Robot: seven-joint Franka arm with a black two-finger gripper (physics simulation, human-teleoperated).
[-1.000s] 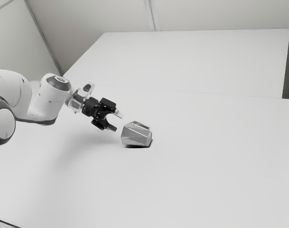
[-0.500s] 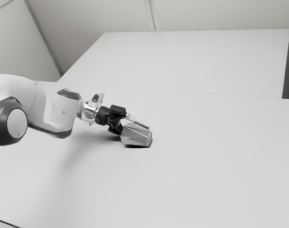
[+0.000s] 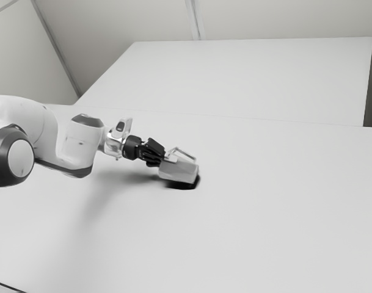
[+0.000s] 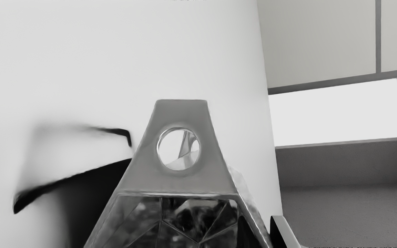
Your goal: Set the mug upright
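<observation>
Grey mug (image 3: pixel 181 172), exterior view: held tilted on its side at the worktop (image 3: pixel 265 207), dark shadow (image 3: pixel 187 185) underneath; contact below can't be told. End effector (image 3: pixel 165 160) is at the mug's end toward the exterior view's left, nearly closed, clamped on its wall (image 4: pixel 255 220). Wrist view: one finger (image 4: pixel 245 236) is inside the mouth (image 4: pixel 184 195), one outside, wall pinched between. Tapering, holed face (image 4: pixel 184 182) is seen beyond.

In the exterior view, the left edge cuts off the arm (image 3: pixel 82 146); the gripper's (image 3: pixel 164 161) fingertips are too small to make out against the mug (image 3: pixel 181 173); in the wrist view, the bottom edge cuts off the mug and the finger (image 4: pixel 286 232) beside it; the mug partly hides a blurred shadow (image 4: pixel 91 193); the table (image 4: pixel 81 69) runs out of the picture.
</observation>
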